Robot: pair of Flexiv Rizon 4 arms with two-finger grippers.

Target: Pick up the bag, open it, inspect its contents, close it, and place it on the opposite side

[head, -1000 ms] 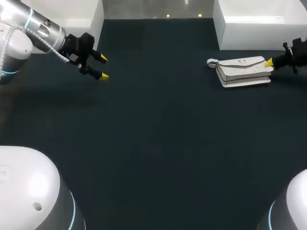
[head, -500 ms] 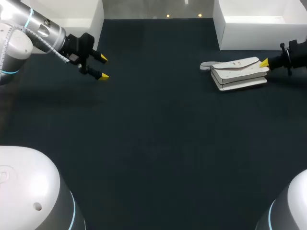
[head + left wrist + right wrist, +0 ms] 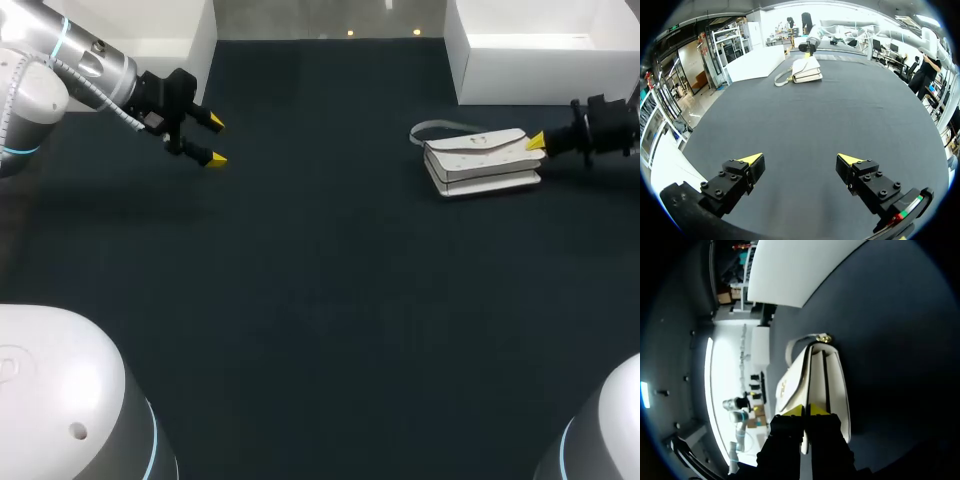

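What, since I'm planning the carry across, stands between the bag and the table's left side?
Nothing visible: only bare table between the bag, held by the right gripper, and the open left gripper.

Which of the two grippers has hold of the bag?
The right gripper, its yellow tips pinched on the white bag at its edge; the left gripper is open, far from the bag.

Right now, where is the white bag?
In the head view the white bag lies at the far right of the table, just in front of the white box, with the right gripper shut on its right end.
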